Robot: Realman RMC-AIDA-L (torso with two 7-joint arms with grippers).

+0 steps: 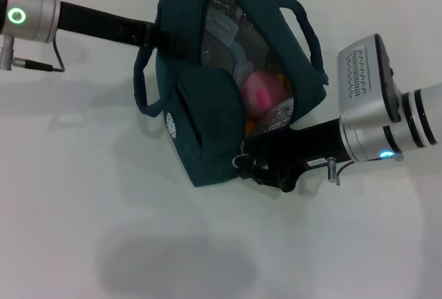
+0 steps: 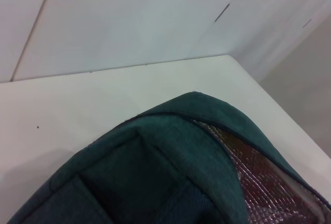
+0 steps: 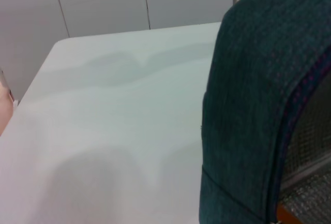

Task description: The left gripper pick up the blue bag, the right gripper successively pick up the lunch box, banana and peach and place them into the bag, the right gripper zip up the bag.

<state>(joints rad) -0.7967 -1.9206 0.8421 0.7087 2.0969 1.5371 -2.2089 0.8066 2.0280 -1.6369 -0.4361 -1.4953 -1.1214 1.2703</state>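
We find the blue bag (image 1: 207, 116) lifted clear of the white bench (image 1: 83, 195), its shadow lying on the surface below; the left gripper (image 1: 153, 36) reaches in from the far left and meets the bag at its upper edge by a loop handle, though we cannot tell how its jaws stand, since the fabric hides them. The mouth gapes wide, silver lining showing; inside we make out the lunch box (image 1: 224, 33) deep at the back, the pink peach (image 1: 261, 93) nearer the front, and a sliver of yellow beside it that we take for the banana (image 1: 284, 78); so the packing looks finished and the zipping is the step in hand.

The right gripper (image 1: 250, 161) sits at the bag's lower front corner, right by the metal ring zip pull (image 1: 239, 161); whether its jaws are pinching the ring or merely beside it we cannot tell from any view.

To do this well, we would want a firm pinch on the ring itself and not the fabric; the pull should follow the zip track around the opening; the left arm should hold taut against it; the peach sits high, so the flap may need to settle over it before the slider passes.
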